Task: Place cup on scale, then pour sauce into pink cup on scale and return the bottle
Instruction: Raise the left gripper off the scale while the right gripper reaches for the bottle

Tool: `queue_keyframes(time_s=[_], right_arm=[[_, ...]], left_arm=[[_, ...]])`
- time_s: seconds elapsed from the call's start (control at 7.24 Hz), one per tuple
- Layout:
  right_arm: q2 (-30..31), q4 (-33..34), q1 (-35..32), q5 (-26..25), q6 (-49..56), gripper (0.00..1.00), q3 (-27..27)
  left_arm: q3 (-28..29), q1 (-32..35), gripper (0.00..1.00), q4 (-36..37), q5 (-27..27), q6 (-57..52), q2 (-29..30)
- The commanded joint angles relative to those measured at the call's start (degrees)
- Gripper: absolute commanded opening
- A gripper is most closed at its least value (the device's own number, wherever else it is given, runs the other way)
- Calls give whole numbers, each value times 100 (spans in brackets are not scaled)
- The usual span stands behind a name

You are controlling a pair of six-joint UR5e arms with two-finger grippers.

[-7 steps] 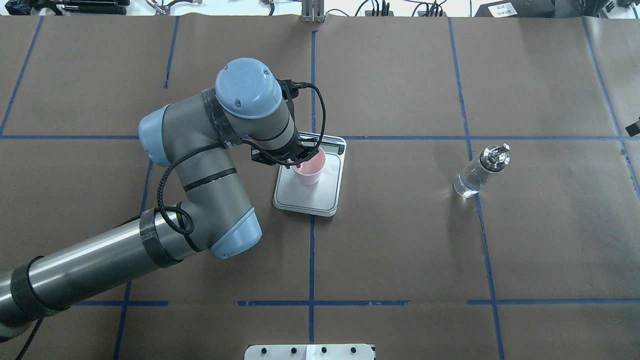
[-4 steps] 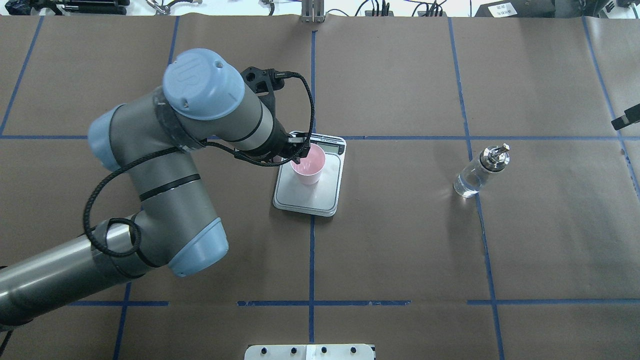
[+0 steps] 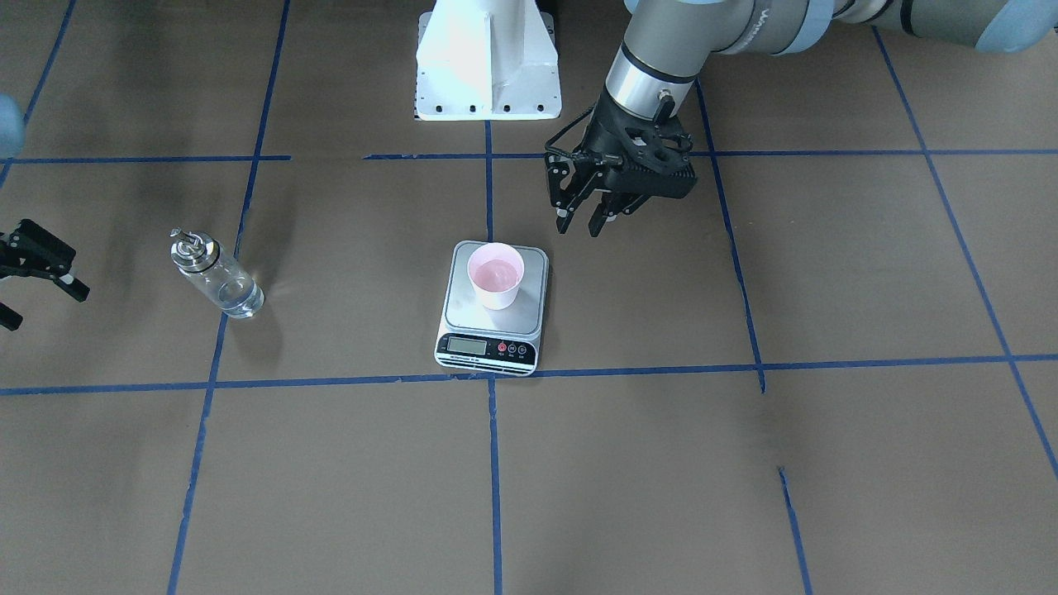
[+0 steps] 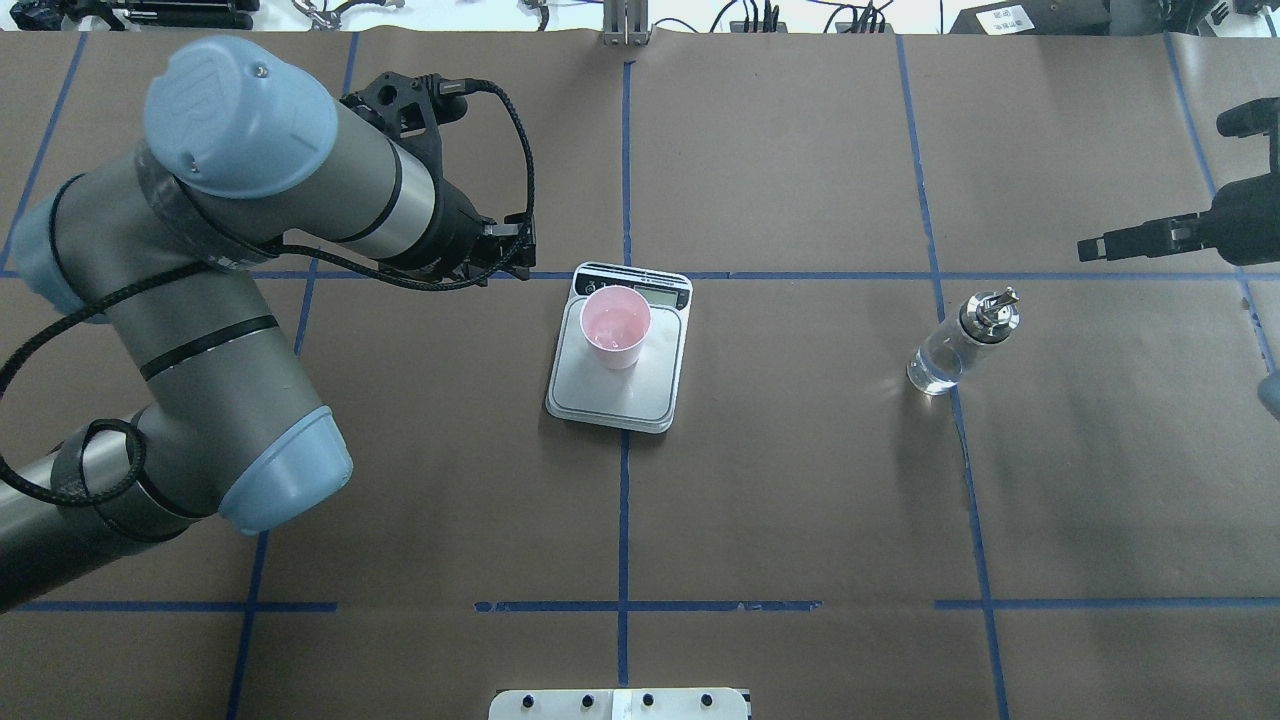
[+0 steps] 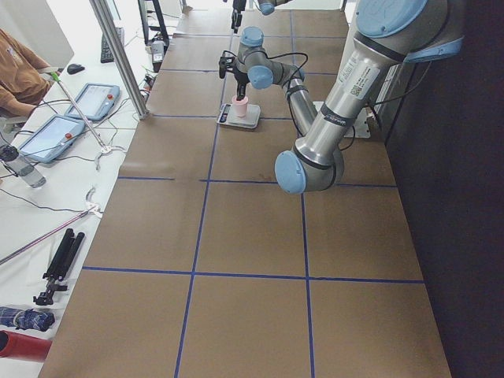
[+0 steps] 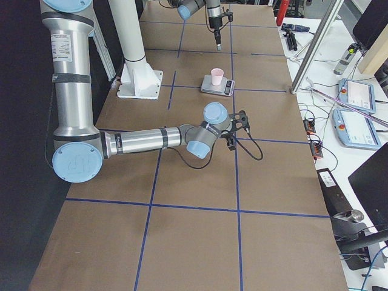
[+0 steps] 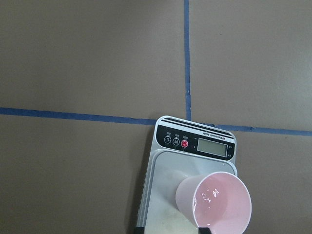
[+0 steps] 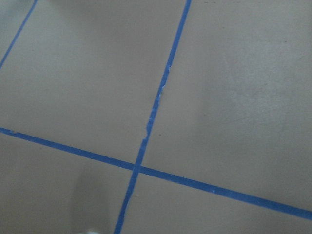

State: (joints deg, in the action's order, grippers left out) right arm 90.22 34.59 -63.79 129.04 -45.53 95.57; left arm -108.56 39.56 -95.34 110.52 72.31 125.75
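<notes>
The pink cup [image 4: 615, 325] stands upright on the silver scale [image 4: 640, 395], near its display strip. It also shows in the front view [image 3: 494, 278] on the scale [image 3: 533, 289] and in the left wrist view [image 7: 214, 204]. My left gripper [image 3: 579, 228] is open and empty. It hangs above the table, to the left of the scale, apart from the cup. The clear glass bottle [image 4: 955, 345] with its metal spout stands alone on the right. My right gripper [image 3: 43, 304] is open at the view's edge, apart from the bottle [image 3: 216, 277]. One of its fingers [image 4: 1130, 240] points toward the bottle.
The table is brown paper with blue tape lines. The white robot base [image 3: 488, 66] stands behind the scale on the robot's side. The right wrist view shows only paper and tape. Tablets and cables lie beyond the table's far edge in the side views.
My left gripper has drawn back from the cup's rim, up and to the left, and the cup stays on the scale. My right gripper has come further in from the right edge.
</notes>
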Motion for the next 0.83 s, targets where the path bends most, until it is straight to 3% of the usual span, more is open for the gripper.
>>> queue_keyframes(time_s=[0.0, 0.14, 0.41, 0.55, 0.69], right_arm=[[817, -330, 593, -116, -289, 100, 924], [1109, -357, 744, -151, -290, 95, 1224], [1313, -348, 1497, -1173, -324, 100, 1587], [1314, -348, 2206, -2067, -594, 100, 1666], [1331, -348, 3014, -3320, -841, 100, 1693]], left_arm=[[10, 34, 48, 7, -4, 3, -15], [19, 34, 48, 7, -4, 3, -15], [28, 34, 48, 7, 5, 20, -7], [19, 34, 48, 7, -4, 20, -7], [-24, 95, 48, 7, 5, 20, -7]])
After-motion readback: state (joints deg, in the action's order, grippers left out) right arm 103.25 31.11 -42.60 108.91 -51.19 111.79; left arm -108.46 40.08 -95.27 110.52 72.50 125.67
